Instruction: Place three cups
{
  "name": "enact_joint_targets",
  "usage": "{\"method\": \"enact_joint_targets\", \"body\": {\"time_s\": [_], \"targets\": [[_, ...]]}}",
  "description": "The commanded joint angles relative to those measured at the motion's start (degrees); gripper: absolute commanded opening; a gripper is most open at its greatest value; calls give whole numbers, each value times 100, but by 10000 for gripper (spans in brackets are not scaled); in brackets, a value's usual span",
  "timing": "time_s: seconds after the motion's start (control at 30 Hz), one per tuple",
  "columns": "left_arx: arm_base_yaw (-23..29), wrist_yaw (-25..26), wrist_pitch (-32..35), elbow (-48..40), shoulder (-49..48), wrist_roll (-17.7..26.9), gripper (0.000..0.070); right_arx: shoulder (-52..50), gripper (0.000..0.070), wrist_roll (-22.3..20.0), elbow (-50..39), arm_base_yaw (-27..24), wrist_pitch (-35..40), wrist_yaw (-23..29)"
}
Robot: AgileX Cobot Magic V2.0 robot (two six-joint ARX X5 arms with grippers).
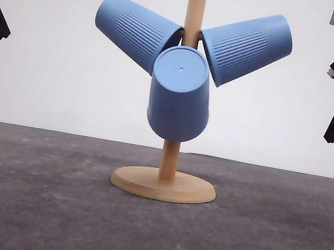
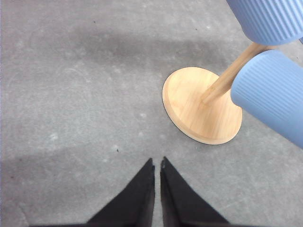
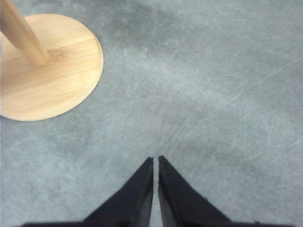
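My left gripper (image 2: 157, 163) hangs over bare bench (image 2: 71, 94), its fingers (image 2: 144, 189) pressed together with nothing between them, and in the front view it sits far off to the left.

All three cups are hung on the wooden stand (image 1: 164, 186). The left cup (image 1: 138, 31) tilts up and outward, base to the left. The middle cup (image 1: 180, 95) faces me, flat base forward and tipped upward. The right cup (image 1: 245, 47) mirrors the left one.

My right gripper (image 3: 155, 161) is also closed on nothing, above the grey bench beside the stand's round base.

I judge the placing done. To finish well, I would keep both arms well away from the post, since a brush could knock a cup loose. The middle cup tips upward too, but I would watch it for slipping.
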Motion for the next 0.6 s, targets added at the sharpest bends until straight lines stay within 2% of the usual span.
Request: {"method": "enact_joint_targets", "body": {"time_s": [0.0, 0.1, 0.17, 0.27, 0.33, 0.43, 0.57], "targets": [[-4, -11, 64, 82, 24, 79, 0, 44, 13, -63, 94, 13, 37, -11], [32, -18, 82, 13, -95, 121, 0, 44, 13, -63, 94, 13, 37, -11], [124, -28, 247, -231, -373, 708, 0, 44, 13, -63, 94, 13, 38, -11], [286, -130, 938, -1005, -1160, 1054, 0, 44, 13, -63, 94, 13, 39, -10], [375, -480, 1338, -1616, -1899, 1089, 0, 44, 13, -63, 94, 13, 39, -11], [515, -1067, 1437, -2290, -2978, 1075, 0, 44, 13, -63, 94, 13, 39, -11], [825, -1262, 1412, -2918, -4033, 1117, 0, 44, 13, -63, 94, 13, 39, -11]]}}
